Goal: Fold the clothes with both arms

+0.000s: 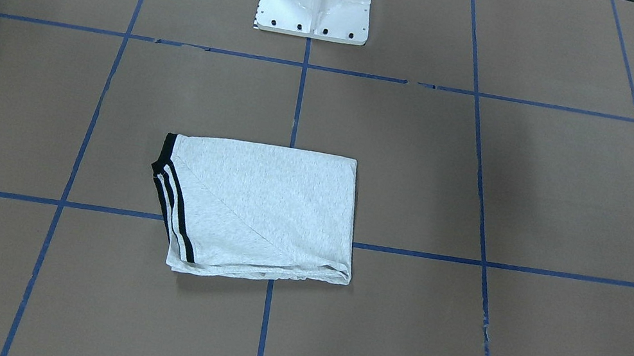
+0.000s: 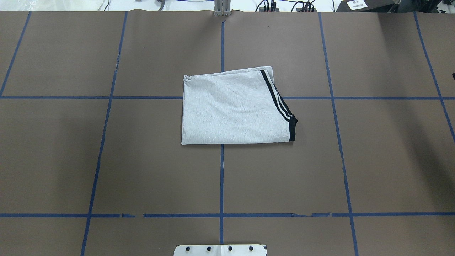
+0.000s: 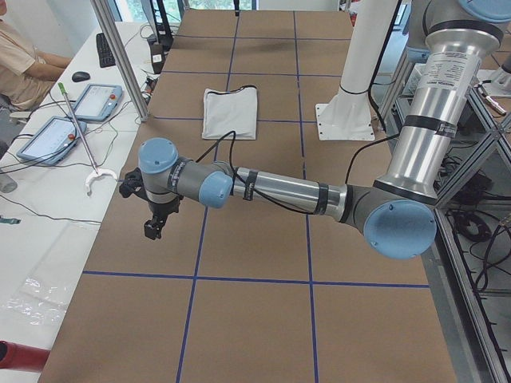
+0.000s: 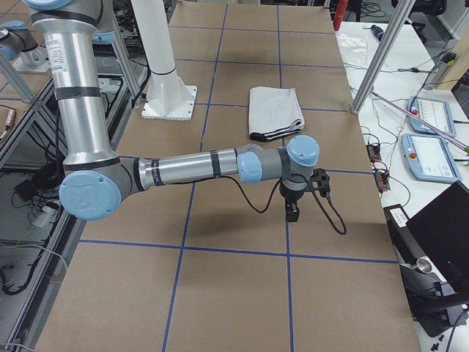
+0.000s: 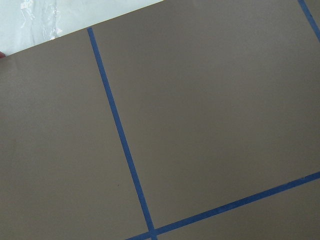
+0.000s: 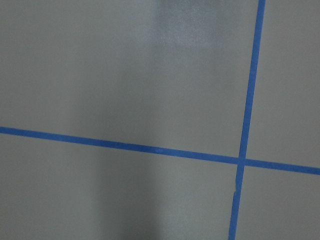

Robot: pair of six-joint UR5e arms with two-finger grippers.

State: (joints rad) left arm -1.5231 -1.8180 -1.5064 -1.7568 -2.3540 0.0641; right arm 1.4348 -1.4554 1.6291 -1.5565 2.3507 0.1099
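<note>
Lying folded into a compact rectangle near the middle of the table (image 2: 142,170), the grey T-shirt (image 2: 227,110) shows its striped sleeve trim (image 2: 282,108) along one edge, so the folding looks finished, or nearly so. The left gripper (image 3: 156,222) and the right gripper (image 4: 293,209) hang over bare paper well apart from it, seemingly carrying nothing; how far open they stand I cannot tell. No container shows.

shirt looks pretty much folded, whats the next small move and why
Probably swing the right gripper in toward the striped sleeve trim and tuck it. The T-shirt lies in a compact folded rectangle, but that trimmed corner juts past its edge on the robot's right. The right gripper and the left gripper both hang over the table, well clear of the cloth.
</note>
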